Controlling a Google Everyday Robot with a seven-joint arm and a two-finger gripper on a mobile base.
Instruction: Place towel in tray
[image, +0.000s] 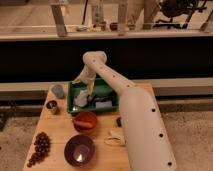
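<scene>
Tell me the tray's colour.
Green tray, seen in the camera view; the gripper is over its left half.

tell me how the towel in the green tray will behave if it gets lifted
Probably floppy: the towel lies crumpled in the green tray, so it should sag when lifted. Likely light and unlikely to roll, since it looks like soft cloth. The gripper is down in the tray at the towel.
</scene>
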